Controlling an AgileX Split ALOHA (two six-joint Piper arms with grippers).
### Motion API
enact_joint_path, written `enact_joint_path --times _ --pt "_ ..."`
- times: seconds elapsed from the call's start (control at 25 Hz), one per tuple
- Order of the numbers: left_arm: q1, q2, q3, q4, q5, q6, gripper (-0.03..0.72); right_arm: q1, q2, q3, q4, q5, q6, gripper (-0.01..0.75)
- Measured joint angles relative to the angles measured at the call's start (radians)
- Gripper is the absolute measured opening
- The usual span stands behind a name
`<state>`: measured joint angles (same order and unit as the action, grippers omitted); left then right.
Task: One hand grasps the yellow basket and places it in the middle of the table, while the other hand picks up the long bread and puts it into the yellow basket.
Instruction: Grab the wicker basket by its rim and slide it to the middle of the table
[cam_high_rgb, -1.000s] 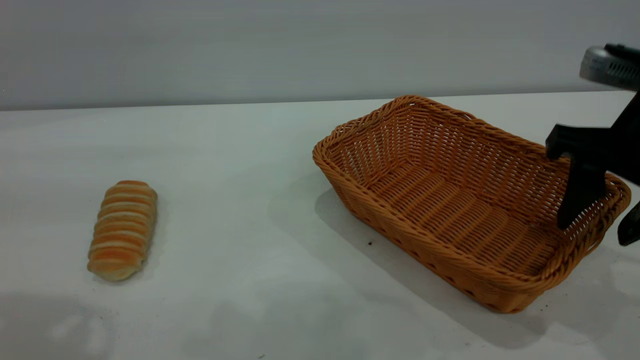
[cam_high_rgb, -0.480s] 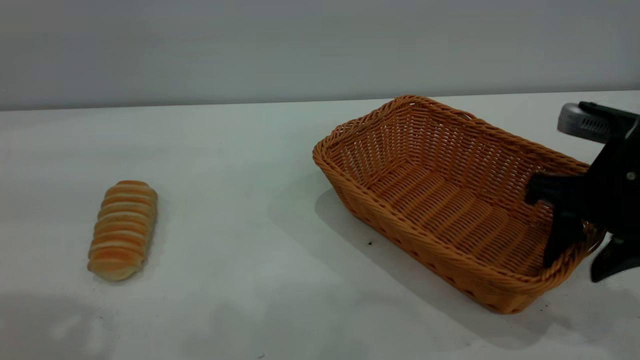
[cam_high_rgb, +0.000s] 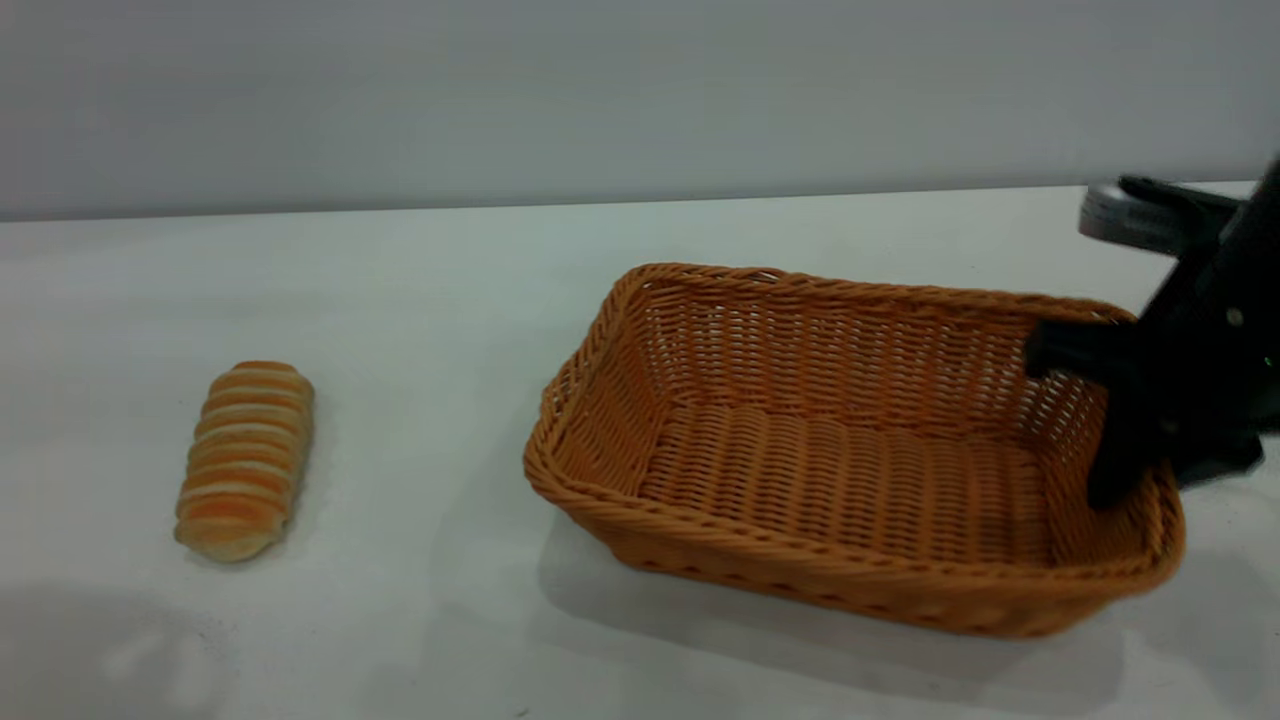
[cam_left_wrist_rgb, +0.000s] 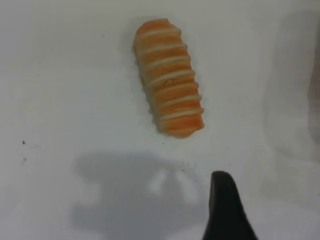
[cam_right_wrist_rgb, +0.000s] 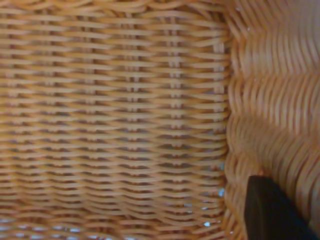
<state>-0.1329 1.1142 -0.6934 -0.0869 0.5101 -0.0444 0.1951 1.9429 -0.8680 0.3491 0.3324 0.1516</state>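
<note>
From where I stand, the long bread (cam_high_rgb: 246, 459) lies nearest, at about eight o'clock on the table (cam_high_rgb: 420, 300), untouched; its long axis runs near to far, leaning slightly right at the far end. The left gripper (cam_left_wrist_rgb: 226, 212) hangs well above it, only one fingertip in sight, so I cannot tell whether it is spread or pressed together. Farther right, around four o'clock, sits the yellow basket (cam_high_rgb: 850, 470), its long axis running nine to three. The right gripper (cam_high_rgb: 1150, 470) pinches the basket's right-hand wall, one finger inside and the other outside. By my reckoning the basket is gripped but right of the middle; picking up the bread and dropping it in both remain.
</note>
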Motion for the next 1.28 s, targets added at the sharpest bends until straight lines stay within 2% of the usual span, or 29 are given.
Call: enact_joint_path --times 0.44,0.6,0.72,0.88,1.04,1.12,1.28 --pt "0.0 0.0 0.0 -0.01 0.0 0.0 0.513 0.144 0.045 -0.153 0.268 0.055 -0.291 0.046" --pt "0.0 0.0 0.0 -0.035 0.0 0.0 0.513 0.165 0.075 -0.155 0.3 0.03 -0.327 0.06" --pt "0.0 0.0 0.0 -0.037 0.0 0.0 0.513 0.165 0.085 -0.162 0.323 0.022 -0.35 0.099" --pt "0.0 0.0 0.0 -0.037 -0.002 0.0 0.513 0.165 0.086 -0.166 0.423 0.009 -0.442 0.226" --pt "0.0 0.009 0.0 -0.039 -0.016 0.0 0.513 0.165 0.082 -0.167 0.512 0.01 -0.587 0.398" --pt "0.0 0.032 0.0 -0.039 -0.025 0.0 0.513 0.165 0.07 -0.167 0.519 0.018 -0.645 0.473" --pt "0.0 0.111 -0.001 -0.039 -0.052 0.0 0.513 0.165 0.009 -0.167 0.446 0.047 -0.719 0.565"
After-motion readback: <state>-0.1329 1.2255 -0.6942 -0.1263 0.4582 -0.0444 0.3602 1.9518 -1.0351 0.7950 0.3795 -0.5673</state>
